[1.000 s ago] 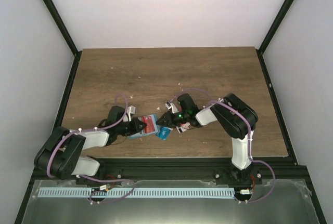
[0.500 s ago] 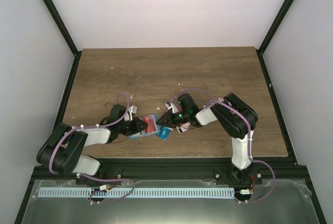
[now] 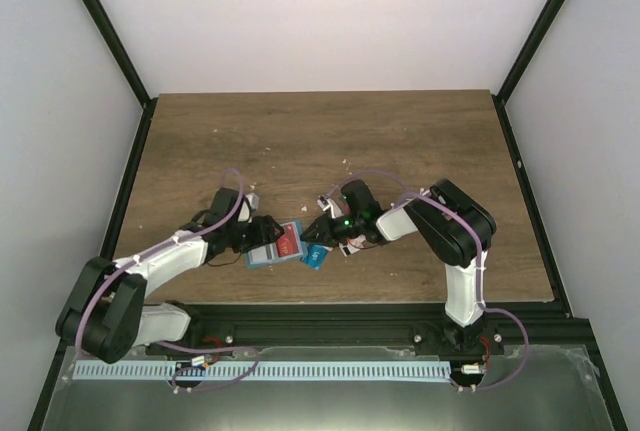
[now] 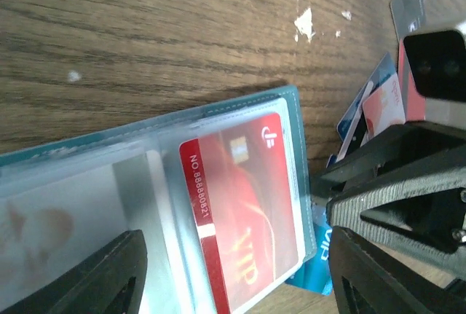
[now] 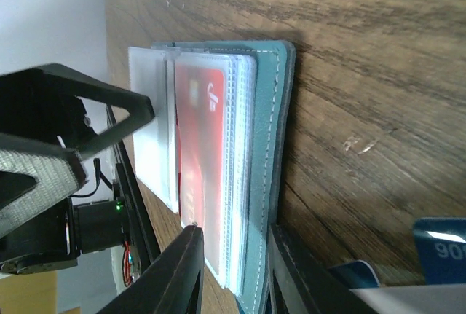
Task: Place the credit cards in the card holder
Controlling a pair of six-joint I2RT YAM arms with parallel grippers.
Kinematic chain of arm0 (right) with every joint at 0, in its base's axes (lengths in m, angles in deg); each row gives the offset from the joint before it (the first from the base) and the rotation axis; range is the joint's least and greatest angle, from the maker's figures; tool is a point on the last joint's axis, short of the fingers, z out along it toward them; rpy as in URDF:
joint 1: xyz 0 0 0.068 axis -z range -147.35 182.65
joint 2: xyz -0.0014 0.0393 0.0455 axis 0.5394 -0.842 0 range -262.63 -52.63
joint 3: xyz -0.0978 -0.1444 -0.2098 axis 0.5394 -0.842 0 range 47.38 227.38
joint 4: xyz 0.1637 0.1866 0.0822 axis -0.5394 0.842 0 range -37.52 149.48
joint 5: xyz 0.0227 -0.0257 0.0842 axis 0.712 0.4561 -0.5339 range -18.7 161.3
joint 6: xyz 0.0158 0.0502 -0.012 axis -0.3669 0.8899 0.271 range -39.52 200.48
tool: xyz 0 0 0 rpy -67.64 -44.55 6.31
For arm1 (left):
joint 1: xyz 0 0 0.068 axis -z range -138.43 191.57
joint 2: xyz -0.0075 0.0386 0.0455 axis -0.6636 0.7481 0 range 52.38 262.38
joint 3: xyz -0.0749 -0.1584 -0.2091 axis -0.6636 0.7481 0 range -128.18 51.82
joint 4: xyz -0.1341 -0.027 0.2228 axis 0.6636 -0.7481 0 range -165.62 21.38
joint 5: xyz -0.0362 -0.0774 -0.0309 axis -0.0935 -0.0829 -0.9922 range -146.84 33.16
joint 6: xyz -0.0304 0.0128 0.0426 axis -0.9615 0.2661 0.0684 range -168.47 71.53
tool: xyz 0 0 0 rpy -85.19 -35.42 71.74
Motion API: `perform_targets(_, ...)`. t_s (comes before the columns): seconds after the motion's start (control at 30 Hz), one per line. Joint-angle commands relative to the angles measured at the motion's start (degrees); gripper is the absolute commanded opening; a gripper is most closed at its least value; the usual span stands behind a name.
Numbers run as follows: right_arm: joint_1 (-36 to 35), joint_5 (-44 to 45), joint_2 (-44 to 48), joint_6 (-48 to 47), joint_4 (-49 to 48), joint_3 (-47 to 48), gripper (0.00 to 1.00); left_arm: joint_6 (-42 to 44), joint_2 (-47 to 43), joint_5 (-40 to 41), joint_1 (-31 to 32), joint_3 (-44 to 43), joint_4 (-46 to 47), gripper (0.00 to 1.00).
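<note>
The teal card holder (image 3: 262, 256) lies open near the table's front edge, and a red card (image 4: 244, 205) sits in one of its clear sleeves. My left gripper (image 4: 233, 288) is open, its fingers (image 4: 102, 277) spread on either side of the holder's pages and touching nothing. My right gripper (image 5: 233, 274) is shut on the holder's right edge, pinching the teal cover (image 5: 273, 124) and the sleeve stack. Loose credit cards lie just right of the holder: a blue one (image 3: 315, 257), and a white and red one (image 3: 350, 245).
More loose cards (image 4: 378, 103) lie behind my right gripper, with a grey one (image 4: 408, 8) farther off. White crumbs (image 4: 304, 22) dot the wood. The two grippers (image 3: 290, 236) face each other closely across the holder. The black front rail (image 3: 320, 316) runs just below.
My left gripper has opened from shut and let go at the holder, and its arm has swung up and stretched out. The right gripper has kept its grip and place.
</note>
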Motion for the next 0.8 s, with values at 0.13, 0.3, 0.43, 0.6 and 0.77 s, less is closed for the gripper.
perform_targets(0.13,0.27,0.99,1.91,-5.22,6.71,3.71,0.27,-0.59,-8.07,14.73,0.42,-5.17,-20.93,0.88)
perform_targets(0.3,-0.53,3.8,3.99,-9.67,12.36,6.02,0.27,-4.52,-10.89,20.54,0.42,-3.78,-23.03,0.94)
perform_targets(0.43,-2.54,7.2,5.72,-13.1,17.27,9.07,0.28,-6.82,-10.72,24.62,0.4,-1.82,-22.31,0.91)
perform_targets(0.6,-3.86,11.52,5.66,-15.74,22.18,12.35,0.29,-7.31,-8.18,23.02,0.41,1.43,-16.85,0.77)
perform_targets(0.77,-5.69,12.78,4.03,-17.82,25.05,15.73,0.3,-7.31,-5.43,23.45,0.41,3.13,-14.05,0.61)
